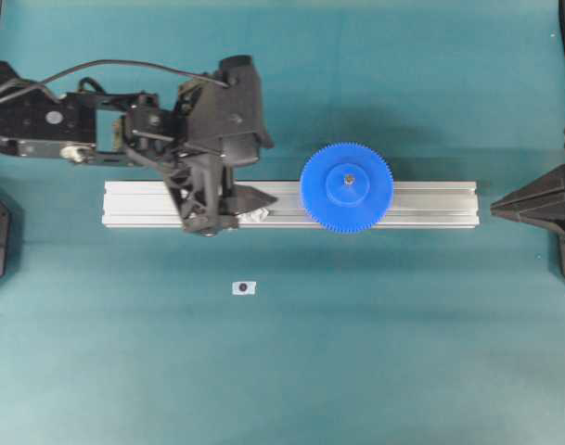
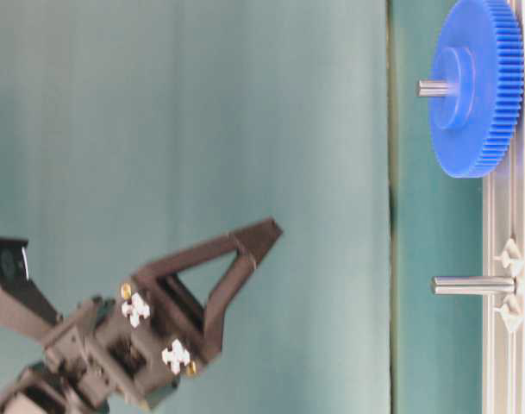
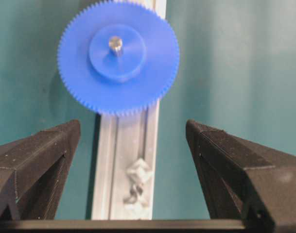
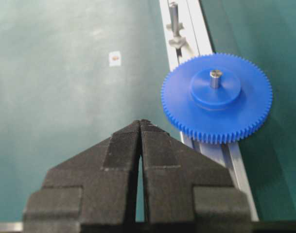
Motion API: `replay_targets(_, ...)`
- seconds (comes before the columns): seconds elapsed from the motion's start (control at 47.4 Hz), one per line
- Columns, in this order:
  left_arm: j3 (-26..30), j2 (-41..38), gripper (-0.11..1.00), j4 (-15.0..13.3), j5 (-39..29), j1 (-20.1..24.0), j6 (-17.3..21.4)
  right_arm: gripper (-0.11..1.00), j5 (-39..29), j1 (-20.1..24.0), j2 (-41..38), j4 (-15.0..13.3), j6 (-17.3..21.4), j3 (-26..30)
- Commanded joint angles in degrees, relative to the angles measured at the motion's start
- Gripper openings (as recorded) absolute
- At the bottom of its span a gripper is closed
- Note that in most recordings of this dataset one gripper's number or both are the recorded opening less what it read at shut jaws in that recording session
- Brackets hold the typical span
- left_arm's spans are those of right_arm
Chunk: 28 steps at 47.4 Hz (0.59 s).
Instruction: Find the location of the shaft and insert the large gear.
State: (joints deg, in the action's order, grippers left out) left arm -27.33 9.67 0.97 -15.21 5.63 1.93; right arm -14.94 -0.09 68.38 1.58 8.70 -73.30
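Blue gear (image 1: 346,187) is sitting flat on the rail (image 1: 430,204), already threaded onto a pin (image 4: 215,77) whose tip is poking out through the hub. The gear is overhanging both rail edges.

A second, bare pin (image 2: 473,285) is standing upright further along the rail, toward the left arm, with two small clear plastic pieces beside it.

Left gripper (image 3: 133,145) is hovering over the rail above that bare pin, fingers spread wide, holding nothing.

Right gripper (image 4: 140,127) is sitting just off the rail's far end, fingers pressed together, empty.

A small white tag (image 1: 244,287) is lying on the mat, clear of the rail.
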Motion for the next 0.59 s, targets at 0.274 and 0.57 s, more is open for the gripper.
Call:
replay_targets(0.274, -2.3, 5.7, 0.89, 0.2, 0.4, -0.3, 0.0, 0.03, 0.3, -0.1, -0.4, -0.1, 0.4, 0.7)
replay_targets(0.57, -4.7, 8.6, 0.89, 0.2, 0.5, -0.7, 0.0, 0.03, 0.3, -0.1, -0.4, -0.1, 0.4, 0.6)
